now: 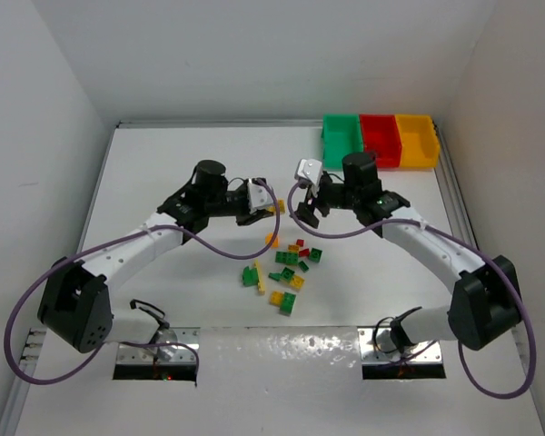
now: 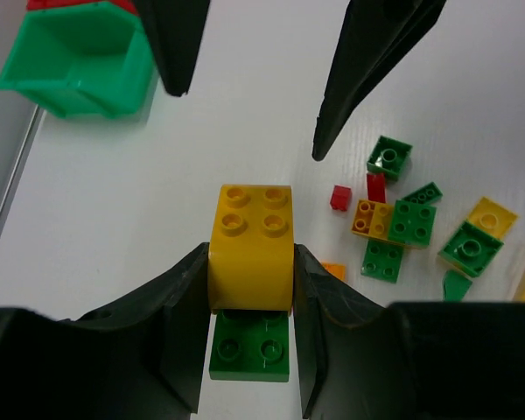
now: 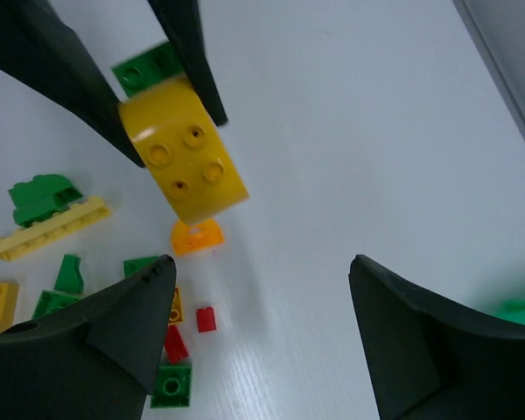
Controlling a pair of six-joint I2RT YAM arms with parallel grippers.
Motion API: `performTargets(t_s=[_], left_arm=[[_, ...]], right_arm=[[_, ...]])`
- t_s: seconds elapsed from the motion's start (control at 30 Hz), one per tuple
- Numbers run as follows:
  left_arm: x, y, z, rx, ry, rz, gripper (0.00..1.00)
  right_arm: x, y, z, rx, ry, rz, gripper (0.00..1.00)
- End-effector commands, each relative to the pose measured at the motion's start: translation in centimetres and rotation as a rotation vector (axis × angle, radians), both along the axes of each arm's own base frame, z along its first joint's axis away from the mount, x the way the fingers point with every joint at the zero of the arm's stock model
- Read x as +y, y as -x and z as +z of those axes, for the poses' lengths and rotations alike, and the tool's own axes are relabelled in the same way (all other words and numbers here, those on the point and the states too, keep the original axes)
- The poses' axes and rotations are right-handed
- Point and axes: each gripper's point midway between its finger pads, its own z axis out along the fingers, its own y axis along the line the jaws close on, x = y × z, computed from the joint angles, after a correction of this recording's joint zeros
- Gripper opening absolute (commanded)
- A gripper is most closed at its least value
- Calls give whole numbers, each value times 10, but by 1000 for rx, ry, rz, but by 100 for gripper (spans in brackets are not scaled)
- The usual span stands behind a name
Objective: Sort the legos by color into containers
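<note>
The left gripper pinches a yellow brick by its two sides, with one finger pressed flat against each. Directly behind it, toward the wrist, a green brick touches it and sits between the same fingers. In the top view the pair is at the tip of the left gripper, near the middle of the table. In the right wrist view it looks raised off the surface, with a small orange brick lying on the table beneath it. The right gripper faces the held brick with its jaws spread wide and nothing between them. Its fingertips are close to the yellow brick but not touching it. The loose legos lie in a small scattered pile of mixed green, yellow and red, nearer the arm bases than either gripper and just below the held brick in the top view. The bins stand in a row at the far right corner: green bin, red bin and yellow bin. The green bin is the nearest, yet well apart from the held brick, beyond the right wrist.
</note>
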Motion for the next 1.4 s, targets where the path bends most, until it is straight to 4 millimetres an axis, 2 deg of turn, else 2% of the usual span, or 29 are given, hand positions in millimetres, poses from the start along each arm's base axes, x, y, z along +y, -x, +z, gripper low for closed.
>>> performTargets(t_s=[0.0, 0.13, 0.3, 0.47, 0.77, 0.87, 0.93, 0.97, 1.03, 1.07, 1.1, 1.13, 1.17, 1.2, 1.23, 1.3, 1.33, 1.37], left_arm=[[-10, 17, 29, -100, 26, -148, 0], [-15, 21, 35, -99, 45, -173, 0], [-17, 23, 36, -92, 52, -181, 0], [-18, 30, 34, -80, 44, -205, 0], [-20, 32, 46, -58, 83, -195, 0], [-21, 33, 48, -58, 88, -196, 0], [-21, 33, 49, -56, 93, -194, 0], [-21, 33, 50, -58, 95, -193, 0], [-21, 33, 48, -53, 93, -188, 0], [-20, 33, 48, -52, 93, -182, 4], [-19, 31, 45, -50, 87, -169, 16], [-19, 30, 44, -55, 82, -164, 35], [-17, 28, 43, -61, 75, -151, 60], [-17, 26, 45, -71, 74, -145, 66], [-16, 24, 46, -76, 71, -136, 77], [-16, 19, 49, -92, 71, -117, 87], [-14, 16, 49, -98, 65, -101, 97], [-13, 15, 50, -103, 61, -93, 100]], right_arm=[[22, 18, 24, -107, -24, 141, 78], [37, 32, 21, -104, -10, 209, 76], [50, 41, 21, -111, -17, 245, 73], [56, 38, 24, -118, -32, 232, 59], [54, 32, 13, -111, -1, 205, 47], [54, 32, 10, -99, 10, 212, 37], [54, 32, 9, -84, 11, 212, 11], [56, 31, 12, -78, 3, 208, 3], [57, 29, 17, -91, -11, 202, 0], [57, 30, 16, -83, -18, 193, 0], [57, 30, 16, -88, -21, 189, 0], [56, 28, 19, -98, -26, 183, 0], [55, 28, 20, -99, -26, 168, 0], [54, 27, 21, -101, -25, 163, 0], [53, 28, 20, -100, -23, 161, 0], [53, 30, 22, -101, -32, 162, 0], [53, 31, 23, -105, -37, 163, 0], [52, 29, 24, -118, -41, 158, 0]])
